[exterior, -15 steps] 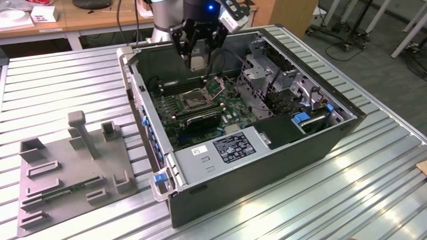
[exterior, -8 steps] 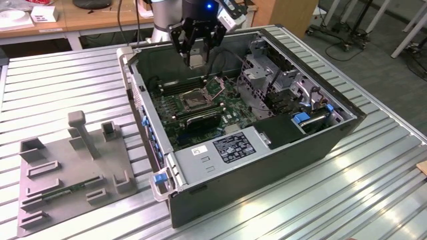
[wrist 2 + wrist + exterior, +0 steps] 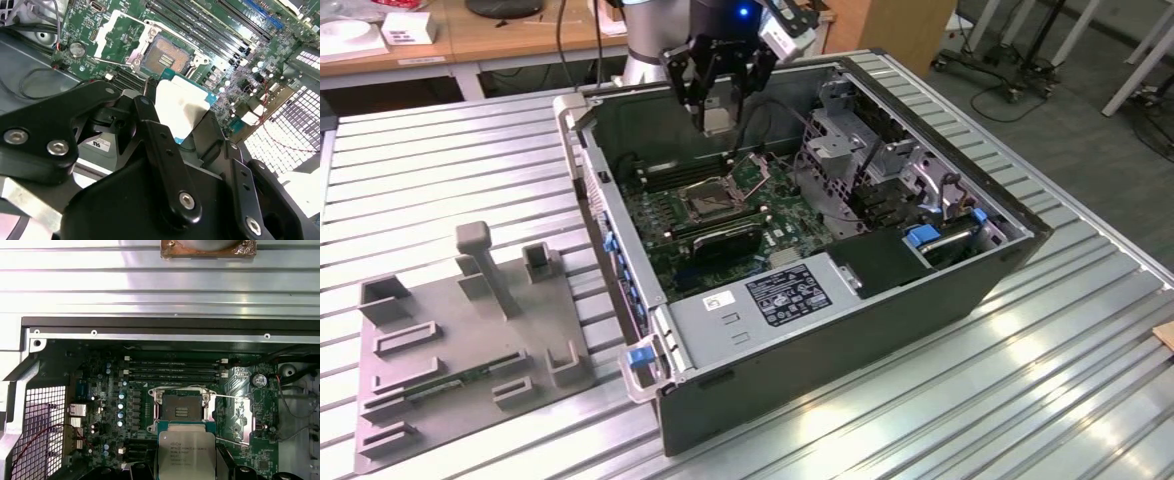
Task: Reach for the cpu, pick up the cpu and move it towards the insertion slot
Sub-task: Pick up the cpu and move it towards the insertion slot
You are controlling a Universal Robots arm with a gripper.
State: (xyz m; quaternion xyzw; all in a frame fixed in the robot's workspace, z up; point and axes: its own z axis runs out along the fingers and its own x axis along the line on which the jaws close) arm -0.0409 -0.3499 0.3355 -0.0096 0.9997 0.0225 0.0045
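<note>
My gripper (image 3: 718, 112) hangs inside the open computer case (image 3: 987, 270), near its far wall, and is shut on the cpu (image 3: 716, 124). In both wrist views the cpu (image 3: 182, 105) (image 3: 186, 455) is a thin square chip with a silvery-white face, held between the black fingers (image 3: 150, 130). It hovers above the green motherboard, just beside the insertion slot (image 3: 710, 200). The slot (image 3: 165, 57) (image 3: 181, 411) is a metal-framed socket with a dark centre. Its silvery bracket (image 3: 112, 30) is swung open to one side.
Long black memory slots (image 3: 172, 370) run along the board beside the socket. A drive cage (image 3: 854, 150) and cables fill the case at the exterior view's right, and a power supply (image 3: 787, 295) sits at its near end. A grey fixture plate (image 3: 467, 350) lies on the slatted metal table at the exterior view's left.
</note>
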